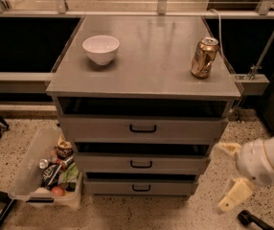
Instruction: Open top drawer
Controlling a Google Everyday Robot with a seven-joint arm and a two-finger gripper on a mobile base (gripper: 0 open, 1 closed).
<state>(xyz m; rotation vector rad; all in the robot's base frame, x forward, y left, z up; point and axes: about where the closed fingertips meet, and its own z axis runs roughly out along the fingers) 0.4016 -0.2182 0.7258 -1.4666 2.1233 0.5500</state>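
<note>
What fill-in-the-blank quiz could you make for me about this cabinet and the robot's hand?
1. The cabinet has ___ drawers.
2. The top drawer has a handle coloured ___.
3. On the cabinet, a can stands apart from a white ___.
4. The hand, low at the picture's right beside the cabinet, holds ___.
Missing words: three; black; bowl; nothing.
</note>
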